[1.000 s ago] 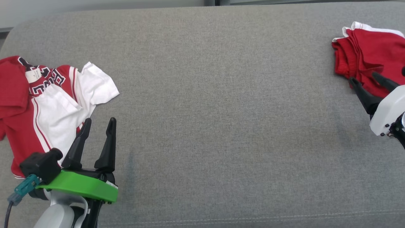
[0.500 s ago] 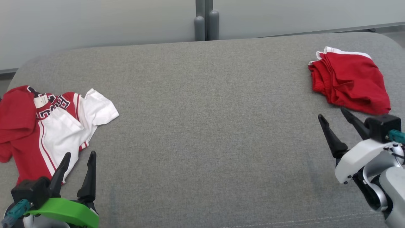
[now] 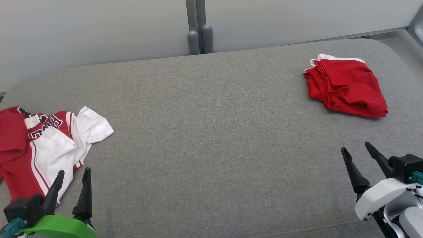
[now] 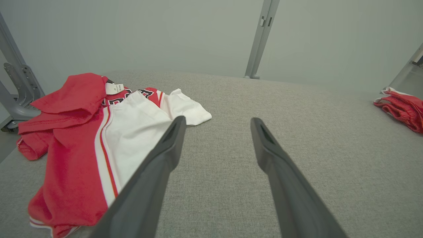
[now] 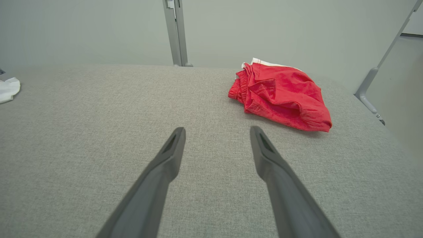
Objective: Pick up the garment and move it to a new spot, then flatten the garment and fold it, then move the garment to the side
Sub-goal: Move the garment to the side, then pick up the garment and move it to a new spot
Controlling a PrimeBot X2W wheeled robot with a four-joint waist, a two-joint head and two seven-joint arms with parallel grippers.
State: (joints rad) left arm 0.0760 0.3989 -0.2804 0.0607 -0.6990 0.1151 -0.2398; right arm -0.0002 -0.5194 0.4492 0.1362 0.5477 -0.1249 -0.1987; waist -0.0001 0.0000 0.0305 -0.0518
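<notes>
A crumpled red and white jersey point(image 3: 49, 148) with dark lettering lies at the left end of the grey padded surface point(image 3: 211, 132). My left gripper point(image 3: 74, 171) stands open just right of its lower edge, touching nothing; in the left wrist view the jersey point(image 4: 82, 138) lies left of the open fingers point(image 4: 217, 120). A folded red garment point(image 3: 347, 87) with white trim rests at the far right. My right gripper point(image 3: 355, 147) is open and empty, well short of it. The right wrist view has the red garment point(image 5: 281, 96) ahead and to the right of the open gripper point(image 5: 217, 129).
A pale wall with a grey upright post point(image 3: 196, 29) runs behind the surface. A metal frame leg point(image 5: 370, 92) stands past the right end, another bracket point(image 4: 16, 92) past the left end. The front seam point(image 3: 297, 229) marks the near edge.
The head camera has tilted up, bringing the wall into view. My right gripper has drawn back from the folded red garment, which stays put. Both grippers remain open.
</notes>
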